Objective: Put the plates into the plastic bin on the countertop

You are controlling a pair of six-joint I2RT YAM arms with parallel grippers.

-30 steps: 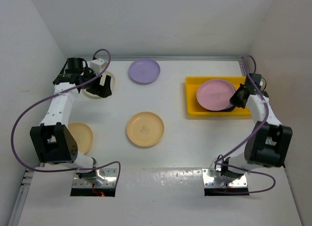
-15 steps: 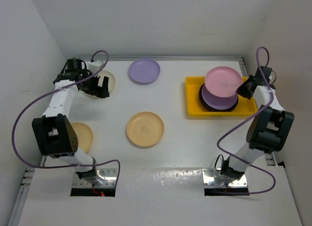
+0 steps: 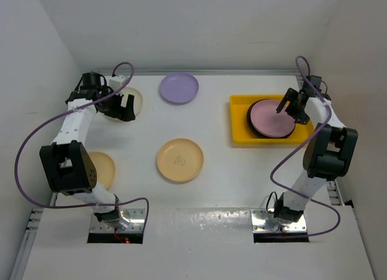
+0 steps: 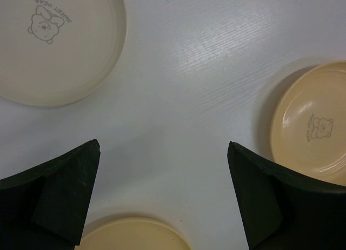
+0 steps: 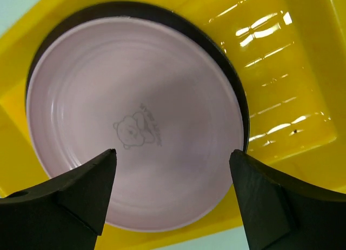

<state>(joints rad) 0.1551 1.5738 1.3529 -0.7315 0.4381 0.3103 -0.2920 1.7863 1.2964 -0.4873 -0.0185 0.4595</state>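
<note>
Plainly printed on the cream plate (image 4: 54,39): "SWEET BEAR", beside a bear's face. Spread wide and holding nothing, right gripper (image 5: 172,190) just above the smooth round pink plate (image 5: 135,99), stacked on a dark-rimmed plate (image 5: 140,7) inside the glossy yellow bin (image 5: 286,88), far right. Left gripper (image 4: 162,185) likewise wide apart, empty, over the matte white countertop (image 4: 178,88).

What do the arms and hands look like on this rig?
Left arm and right arm match: white links, boxy black joint housings, a purple cable looping from base to wrist, silver base plates. Left hand and right hand: two matte black wedge-shaped fingers each, no visible markings.
</note>
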